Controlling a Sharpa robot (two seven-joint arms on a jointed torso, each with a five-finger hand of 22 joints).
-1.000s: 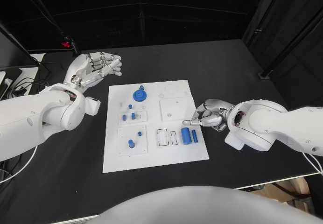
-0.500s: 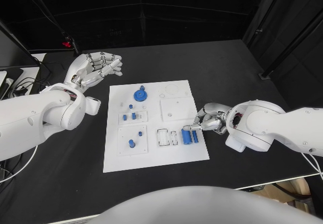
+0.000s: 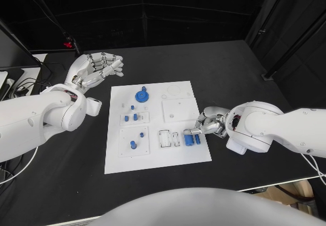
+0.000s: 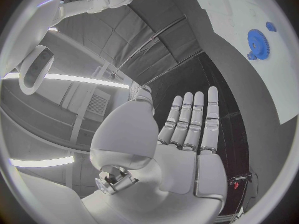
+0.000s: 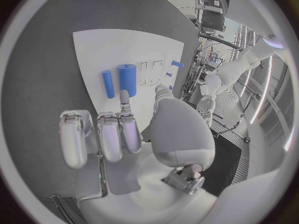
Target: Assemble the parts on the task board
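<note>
Here the right hand (image 3: 209,123) hovers at the right edge of the task board (image 3: 155,157), one of its fingers (image 5: 124,98) reaching toward the thick blue cylinder (image 3: 187,140); whether it touches, I cannot tell. A thinner blue cylinder (image 3: 197,139) lies just beside. The left hand (image 3: 97,67) is over the black surface (image 3: 224,70), far left, fingers apart, holding nothing. The blue gear (image 3: 141,96) stands at the board's far part.

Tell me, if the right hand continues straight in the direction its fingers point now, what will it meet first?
Probably the thicker blue cylinder on the task board. The right hand has a fingertip right at its near end; whether they touch, I cannot tell.
</note>
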